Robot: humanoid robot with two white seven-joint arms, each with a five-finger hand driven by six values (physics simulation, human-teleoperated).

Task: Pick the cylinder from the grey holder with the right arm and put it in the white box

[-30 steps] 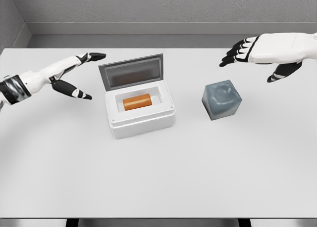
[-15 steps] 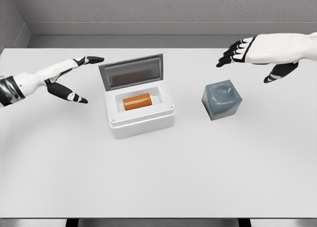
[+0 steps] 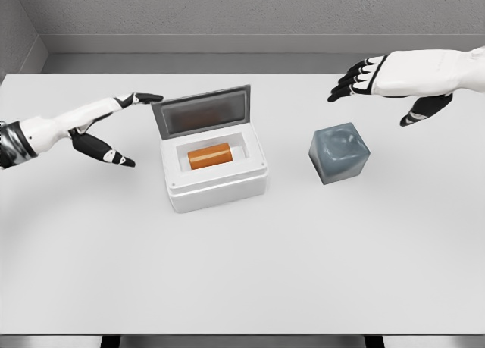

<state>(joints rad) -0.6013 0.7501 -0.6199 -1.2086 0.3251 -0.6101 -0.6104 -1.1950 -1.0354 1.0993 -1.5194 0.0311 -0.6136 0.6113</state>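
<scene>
You see a plain white tabletop (image 3: 242, 272) with two objects near its middle. The open white rectangular box (image 3: 217, 174) sits left of centre, its grey hinged lid (image 3: 201, 111) standing tilted up at the far side. Inside the box's recess lies the short orange cylinder (image 3: 209, 156), on its side, its long axis running roughly left to right. To the right of the box, clearly apart from it, stands the grey cube-shaped holder (image 3: 339, 152); its top face shows a shallow round hollow with nothing in it.

Your right hand (image 3: 379, 79) hangs above the table beyond the holder, up and to the right of it, palm down. Its dark-tipped fingers are spread and loosely extended toward the left, the thumb pointing down and away on the right; it grips nothing and touches neither holder nor box.

Your left hand (image 3: 106, 124) reaches in from the left edge, fingers splayed, with the forefinger stretched out to just beside the lid's left corner. It holds nothing.
</scene>
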